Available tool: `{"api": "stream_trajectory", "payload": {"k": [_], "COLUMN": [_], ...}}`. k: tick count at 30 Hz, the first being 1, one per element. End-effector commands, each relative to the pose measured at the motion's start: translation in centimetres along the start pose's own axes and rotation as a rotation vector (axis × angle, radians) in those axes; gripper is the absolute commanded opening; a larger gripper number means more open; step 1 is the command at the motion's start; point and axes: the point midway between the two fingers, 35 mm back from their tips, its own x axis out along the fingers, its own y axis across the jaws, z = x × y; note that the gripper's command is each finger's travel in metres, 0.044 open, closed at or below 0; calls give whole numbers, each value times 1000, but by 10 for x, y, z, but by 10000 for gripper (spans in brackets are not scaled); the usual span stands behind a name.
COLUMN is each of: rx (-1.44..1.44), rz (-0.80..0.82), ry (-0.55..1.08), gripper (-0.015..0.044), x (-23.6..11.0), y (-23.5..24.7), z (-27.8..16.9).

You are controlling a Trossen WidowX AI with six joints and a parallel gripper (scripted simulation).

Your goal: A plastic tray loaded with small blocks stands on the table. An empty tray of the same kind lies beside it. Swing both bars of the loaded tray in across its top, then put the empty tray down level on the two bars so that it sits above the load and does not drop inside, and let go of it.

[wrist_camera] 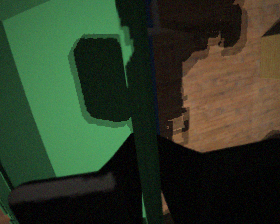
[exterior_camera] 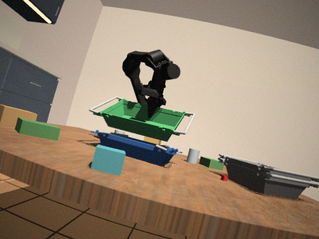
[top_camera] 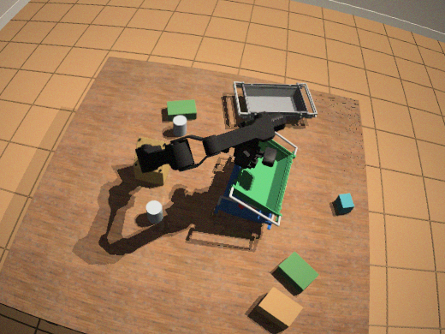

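My gripper (top_camera: 245, 161) (exterior_camera: 149, 109) (wrist_camera: 140, 137) is shut on one long side wall of the empty green tray (top_camera: 267, 183) (exterior_camera: 138, 126) (wrist_camera: 55, 100). One finger is inside the tray, one outside. The green tray hangs above the blue tray (top_camera: 252, 215) (exterior_camera: 132, 147), with a visible gap in the exterior view, about parallel to it. Both white bars of the green tray stick out past its ends. A pale bar (exterior_camera: 162, 147) lies over the blue tray near its right end in the exterior view; its other bar is not clear. Any load in it is hidden.
A grey tray (top_camera: 274, 104) (exterior_camera: 245, 174) with bars stands off to one side, a small red block (exterior_camera: 224, 178) near it. Also there: a cyan block (top_camera: 345, 203) (exterior_camera: 108, 160), green blocks (top_camera: 298, 271) (top_camera: 181, 108), an orange block (top_camera: 280, 307) and white cylinders (top_camera: 180, 125) (top_camera: 154, 211).
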Motion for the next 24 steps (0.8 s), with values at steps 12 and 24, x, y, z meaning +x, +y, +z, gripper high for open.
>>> {"api": "stream_trajectory", "payload": {"k": [12, 24], "rx": [-1, -1], "rz": [25, 25], "ry": [0, 0], "gripper": [0, 0], "x": [16, 24], "y": [0, -7], "z": [0, -1]}}
